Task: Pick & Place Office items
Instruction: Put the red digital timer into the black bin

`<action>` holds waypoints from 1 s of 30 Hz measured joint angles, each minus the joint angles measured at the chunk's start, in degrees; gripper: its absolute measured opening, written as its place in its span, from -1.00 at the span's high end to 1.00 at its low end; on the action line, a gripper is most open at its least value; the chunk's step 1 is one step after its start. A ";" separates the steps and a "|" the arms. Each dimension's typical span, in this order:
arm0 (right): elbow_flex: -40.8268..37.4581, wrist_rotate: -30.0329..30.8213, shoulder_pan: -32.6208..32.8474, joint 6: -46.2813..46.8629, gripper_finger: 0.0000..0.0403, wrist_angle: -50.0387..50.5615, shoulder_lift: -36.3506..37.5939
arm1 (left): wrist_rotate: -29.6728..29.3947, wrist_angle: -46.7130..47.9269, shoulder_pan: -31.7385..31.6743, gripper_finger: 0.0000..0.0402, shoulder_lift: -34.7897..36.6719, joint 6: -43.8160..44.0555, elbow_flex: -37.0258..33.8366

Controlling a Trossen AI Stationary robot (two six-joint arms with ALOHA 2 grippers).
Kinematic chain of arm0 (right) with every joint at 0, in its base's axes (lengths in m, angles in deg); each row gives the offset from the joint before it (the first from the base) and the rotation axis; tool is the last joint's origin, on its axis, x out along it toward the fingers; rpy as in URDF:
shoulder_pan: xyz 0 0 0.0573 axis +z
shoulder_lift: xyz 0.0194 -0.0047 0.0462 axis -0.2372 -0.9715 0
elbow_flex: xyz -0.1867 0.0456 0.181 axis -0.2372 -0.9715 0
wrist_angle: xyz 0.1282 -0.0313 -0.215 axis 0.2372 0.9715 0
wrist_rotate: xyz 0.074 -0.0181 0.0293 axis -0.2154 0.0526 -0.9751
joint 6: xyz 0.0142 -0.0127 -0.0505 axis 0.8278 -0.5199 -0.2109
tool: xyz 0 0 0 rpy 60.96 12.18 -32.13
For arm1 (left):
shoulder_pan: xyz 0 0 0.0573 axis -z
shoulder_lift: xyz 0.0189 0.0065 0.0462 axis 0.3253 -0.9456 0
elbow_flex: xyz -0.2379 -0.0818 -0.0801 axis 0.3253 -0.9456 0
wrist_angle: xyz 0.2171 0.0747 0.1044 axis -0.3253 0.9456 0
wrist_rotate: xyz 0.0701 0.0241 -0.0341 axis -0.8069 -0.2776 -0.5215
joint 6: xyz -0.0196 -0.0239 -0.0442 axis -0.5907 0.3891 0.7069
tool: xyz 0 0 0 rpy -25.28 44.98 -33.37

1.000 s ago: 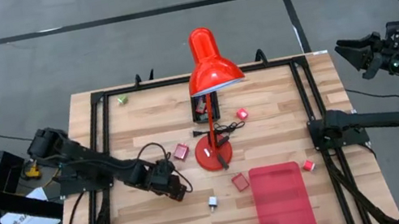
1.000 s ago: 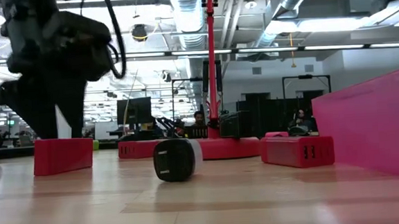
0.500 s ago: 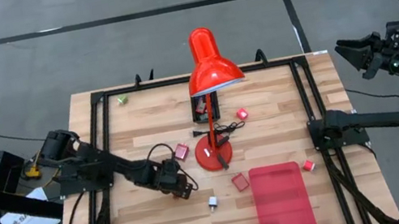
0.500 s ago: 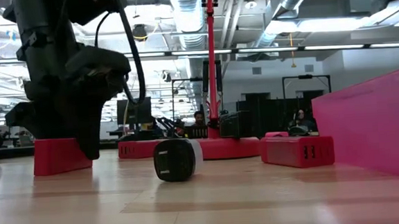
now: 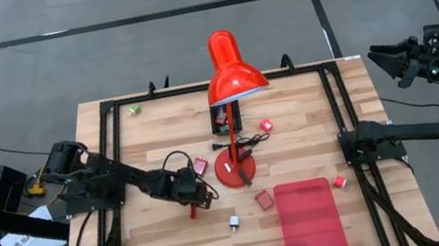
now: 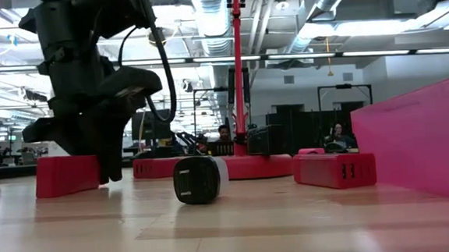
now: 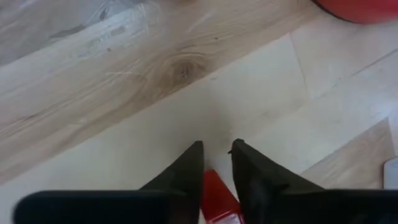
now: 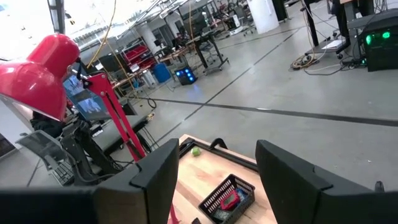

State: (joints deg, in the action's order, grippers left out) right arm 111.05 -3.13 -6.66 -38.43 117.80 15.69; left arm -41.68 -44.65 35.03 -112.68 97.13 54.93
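On the left side of the table [image 5: 289, 106], the left gripper [image 5: 199, 196] hangs low over the wood, between the table's left edge and the lamp [image 5: 230, 103]. Its two fingers [image 7: 186, 171] are pressed on a small red block [image 7: 219, 200] — the block sits between them, seen from the wrist camera. Just beside the gripper, toward the lamp, lies a pink block [image 5: 200, 166]. A white and black piece [image 5: 233, 222] lies on the wood near the gripper, toward the front edge; in the low view it is the dark plug-like thing [image 6: 198, 179] in the middle.

Next to the lamp base lies another red block [image 5: 264, 199], just short of the corner of the flat red tray [image 5: 311, 220]. A small basket [image 5: 226, 120] stands behind the lamp, and a red piece [image 5: 266, 125] lies to its right. One more red piece [image 5: 339, 182] lies just beside the tray's right edge.

The right gripper [image 5: 385, 58] waits well off the table on the right — its fingers [image 8: 155, 171] are about half open and hold nothing.
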 joint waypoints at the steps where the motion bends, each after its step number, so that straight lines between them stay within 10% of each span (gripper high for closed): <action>1: 0.00 0.01 0.00 0.02 -0.03 0.00 -0.01 | 0.42 -0.11 -0.12 0.72 0.00 -0.16 0.00; 7: 0.00 0.00 0.00 0.02 -0.03 0.02 0.01 | 1.49 -0.50 0.51 0.78 0.00 -0.44 -0.02; 16: 0.00 0.01 0.00 0.01 -0.03 -0.04 0.01 | -6.92 -0.06 0.47 0.13 6.29 -8.71 -0.09; 30: 0.00 0.21 0.00 1.07 -0.03 1.42 0.01 | 2.91 5.84 0.81 -0.36 20.51 -83.65 -0.07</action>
State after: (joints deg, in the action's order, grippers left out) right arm 111.05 -2.92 -6.66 -37.36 119.22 15.70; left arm -38.78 -38.81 35.83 -92.17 13.48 54.86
